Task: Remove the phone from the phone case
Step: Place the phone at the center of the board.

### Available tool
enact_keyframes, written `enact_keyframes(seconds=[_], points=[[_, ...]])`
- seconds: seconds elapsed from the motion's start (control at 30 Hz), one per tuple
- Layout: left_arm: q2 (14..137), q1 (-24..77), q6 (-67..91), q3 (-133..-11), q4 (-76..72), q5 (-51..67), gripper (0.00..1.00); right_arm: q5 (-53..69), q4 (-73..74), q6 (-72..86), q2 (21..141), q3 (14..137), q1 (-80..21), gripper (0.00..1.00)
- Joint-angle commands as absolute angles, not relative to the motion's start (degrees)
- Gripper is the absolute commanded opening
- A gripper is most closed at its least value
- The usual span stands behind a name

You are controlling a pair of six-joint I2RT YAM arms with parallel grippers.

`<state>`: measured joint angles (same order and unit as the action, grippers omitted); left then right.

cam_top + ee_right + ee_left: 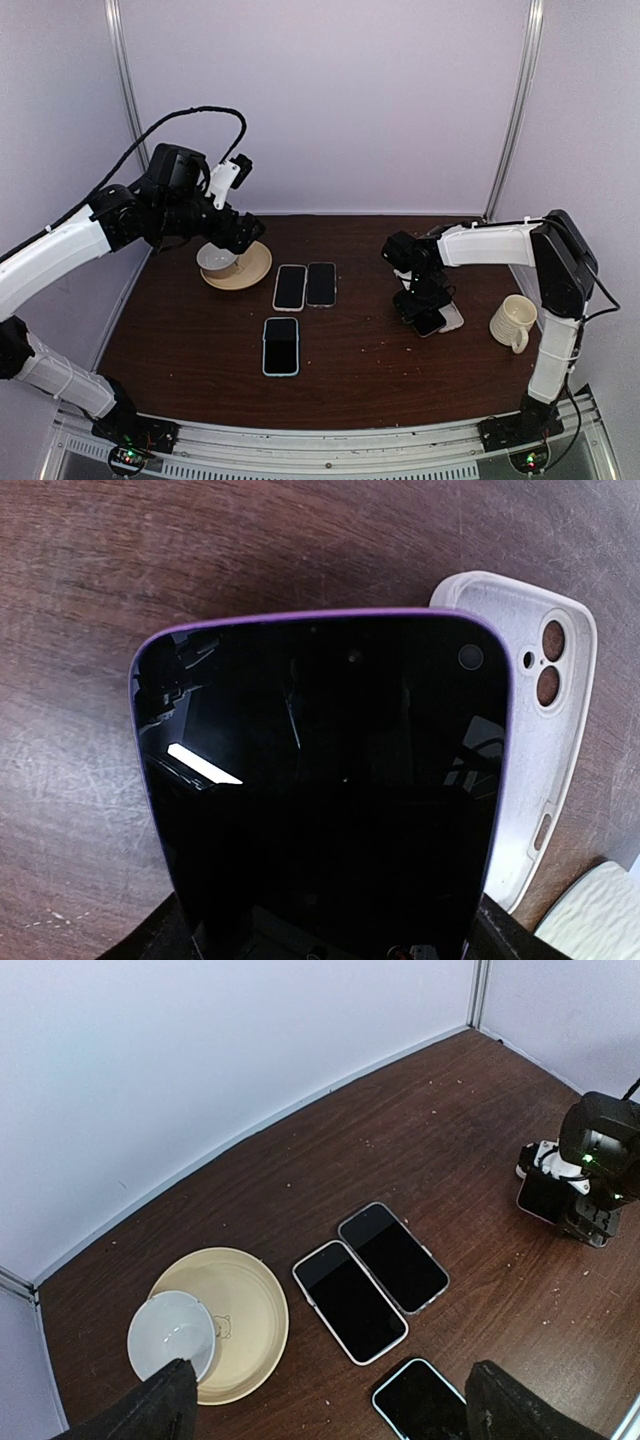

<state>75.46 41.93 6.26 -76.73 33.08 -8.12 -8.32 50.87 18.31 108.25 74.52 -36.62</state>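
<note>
Right tool (416,302) of mine is closed on the purple-rimmed phone (320,780), pinching one end, its dark screen facing my wrist camera. Under the phone's far right corner the white case (545,730) lies on the surface (380,375), wood showing through its lens holes. A cream cup (514,321) stands farther right. Left tool (330,1408) hangs wide apart, a bowl (170,1335) on a plate (245,1310) below its left finger, three other phones (350,1300) lying ahead.
</note>
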Motion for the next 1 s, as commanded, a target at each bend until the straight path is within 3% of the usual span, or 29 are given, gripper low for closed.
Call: enact_keyframes(seconds=[0.0, 0.43, 0.73, 0.97], points=[[75.98, 41.48, 5.54, -76.55, 31.73, -8.59, 0.97, -11.36, 50.06, 17.58, 108.79, 75.64, -35.77, 0.53], [76.47, 41.39, 5.84, -76.55, 31.8, -8.35, 0.97, -11.42, 48.95, 17.39, 108.74, 74.09, -35.68, 0.71], [76.82, 41.4, 5.98, -76.55, 31.76, -7.82, 0.97, -11.08, 49.12, 18.1, 108.25, 74.21, -35.68, 0.9], [76.97, 41.37, 5.79, -76.55, 32.0, -8.61, 0.97, -10.49, 50.51, 17.72, 106.08, 76.65, -35.68, 0.92]])
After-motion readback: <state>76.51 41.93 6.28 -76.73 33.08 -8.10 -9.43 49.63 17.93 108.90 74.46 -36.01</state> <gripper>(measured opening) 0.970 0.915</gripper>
